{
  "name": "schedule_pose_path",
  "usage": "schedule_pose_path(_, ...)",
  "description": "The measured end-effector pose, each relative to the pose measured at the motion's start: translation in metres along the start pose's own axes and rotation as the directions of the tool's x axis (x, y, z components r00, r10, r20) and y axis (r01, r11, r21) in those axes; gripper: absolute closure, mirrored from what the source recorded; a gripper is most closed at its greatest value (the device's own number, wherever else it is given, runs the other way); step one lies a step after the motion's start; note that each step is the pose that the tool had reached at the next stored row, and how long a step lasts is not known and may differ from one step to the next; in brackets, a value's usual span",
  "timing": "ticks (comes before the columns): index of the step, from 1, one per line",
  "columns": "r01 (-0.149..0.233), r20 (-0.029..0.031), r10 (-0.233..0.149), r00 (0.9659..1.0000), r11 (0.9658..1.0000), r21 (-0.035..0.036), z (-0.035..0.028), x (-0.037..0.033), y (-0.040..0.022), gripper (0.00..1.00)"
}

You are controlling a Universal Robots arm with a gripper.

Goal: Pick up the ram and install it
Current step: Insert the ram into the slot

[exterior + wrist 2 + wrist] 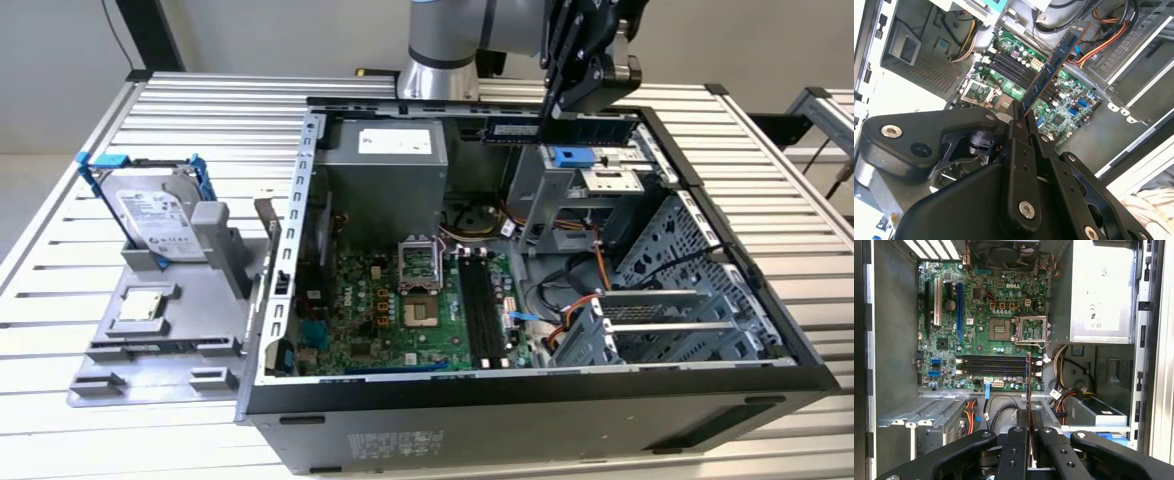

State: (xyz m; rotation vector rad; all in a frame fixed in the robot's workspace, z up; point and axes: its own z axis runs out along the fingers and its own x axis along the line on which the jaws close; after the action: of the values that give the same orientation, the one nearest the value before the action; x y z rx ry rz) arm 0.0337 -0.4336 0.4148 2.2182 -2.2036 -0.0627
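I have the tool [587,102] clamped on the ram [558,128], which sticks out from between its fingers. The ram hangs above the open computer case [534,400], apart from the memory slots [994,365] on the motherboard [979,310]

Below the pincer [571,112] I see an open case [534,420] lying on the slatted tabletop [54,290], its motherboard [380,305] showing, with black slots [483,300] and a CPU socket [418,262]. A grey power supply [387,165] sits near the pincer; a hard drive [154,225] in a blue frame stands well off, outside the case, on a grey stand [160,340].
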Motion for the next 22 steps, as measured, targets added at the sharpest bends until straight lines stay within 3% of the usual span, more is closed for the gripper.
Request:
schedule_pose_path(7, -0.008, 0.0011, 0.008, 1.0000, 1.0000, 0.0001, 0.0000, 0.0002, 0.0000, 1.00)
schedule_pose_path(16, -0.061, 0.0032, 0.061, 0.9981, 0.9981, 0.0010, -0.0004, 0.0004, 0.0000, 1.00)
schedule_pose_path(22, -0.104, 0.0059, 0.104, 0.9946, 0.9946, 0.0016, -0.0012, 0.0003, 0.0001, 1.00)
